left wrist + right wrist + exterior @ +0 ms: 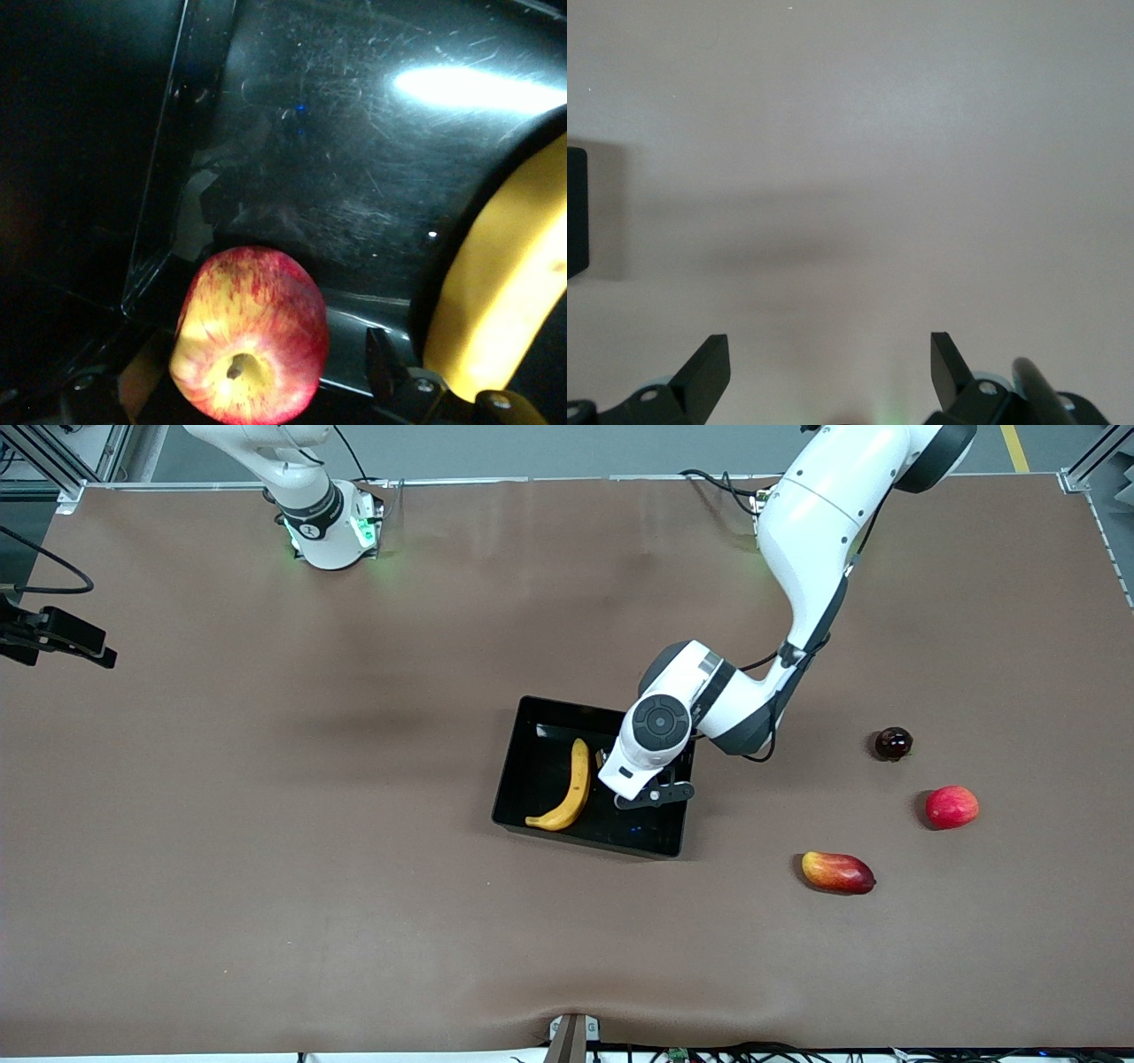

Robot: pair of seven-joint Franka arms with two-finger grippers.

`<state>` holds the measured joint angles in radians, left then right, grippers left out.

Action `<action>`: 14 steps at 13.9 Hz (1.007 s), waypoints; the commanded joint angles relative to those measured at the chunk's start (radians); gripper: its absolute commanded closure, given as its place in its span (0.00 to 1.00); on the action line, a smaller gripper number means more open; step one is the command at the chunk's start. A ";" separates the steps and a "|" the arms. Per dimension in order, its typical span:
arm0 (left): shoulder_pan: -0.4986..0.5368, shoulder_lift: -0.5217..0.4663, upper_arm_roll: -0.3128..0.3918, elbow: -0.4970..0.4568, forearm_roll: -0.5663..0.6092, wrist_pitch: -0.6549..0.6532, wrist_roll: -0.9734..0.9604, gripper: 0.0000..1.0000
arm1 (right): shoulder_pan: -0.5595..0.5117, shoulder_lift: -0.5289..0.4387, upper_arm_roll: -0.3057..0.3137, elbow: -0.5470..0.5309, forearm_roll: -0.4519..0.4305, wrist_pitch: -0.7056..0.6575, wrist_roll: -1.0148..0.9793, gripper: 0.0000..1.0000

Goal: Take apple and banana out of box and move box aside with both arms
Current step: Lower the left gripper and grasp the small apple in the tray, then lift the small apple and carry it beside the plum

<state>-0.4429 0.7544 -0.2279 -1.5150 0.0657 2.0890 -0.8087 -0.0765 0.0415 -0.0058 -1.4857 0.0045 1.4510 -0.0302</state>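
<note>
left wrist view shows the left tool (239, 390) wide open around a round streaked red-yellow apple (248, 332) in the glossy, scratched black tray (354, 133), beside the smooth curved banana (505, 292). right tool (830, 376) waits wide open over the matte brown desk (877, 133).

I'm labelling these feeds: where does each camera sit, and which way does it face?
Front view: high across the table, facing both bases; shows the left arm over the black tray, and three loose fruits.
Left wrist view: on the left arm, looking into the tray at the apple between the open left pincer.
Right wrist view: over bare table; open right pincer.
Shared: banana, front and left wrist.
</note>
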 commanded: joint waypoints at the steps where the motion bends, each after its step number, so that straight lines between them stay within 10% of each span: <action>1: -0.013 0.016 0.009 0.010 0.025 0.000 -0.018 0.00 | -0.005 0.008 0.003 0.013 0.003 -0.004 -0.011 0.00; 3: -0.011 0.016 0.009 0.012 0.026 -0.004 -0.012 0.09 | -0.005 0.009 0.003 0.013 0.003 -0.006 -0.011 0.00; 6: -0.007 -0.001 0.009 0.025 0.026 -0.014 -0.010 0.90 | -0.006 0.009 0.003 0.013 0.005 -0.007 -0.010 0.00; 7: -0.005 -0.015 0.009 0.027 0.025 -0.014 -0.010 1.00 | -0.006 0.009 0.003 0.013 0.005 -0.007 -0.010 0.00; 14: 0.123 -0.226 0.019 0.087 0.092 -0.194 0.047 1.00 | -0.008 0.009 0.004 0.013 0.005 -0.007 -0.010 0.00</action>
<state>-0.3828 0.6120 -0.2035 -1.4101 0.1264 1.9501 -0.8022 -0.0768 0.0458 -0.0066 -1.4857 0.0045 1.4508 -0.0302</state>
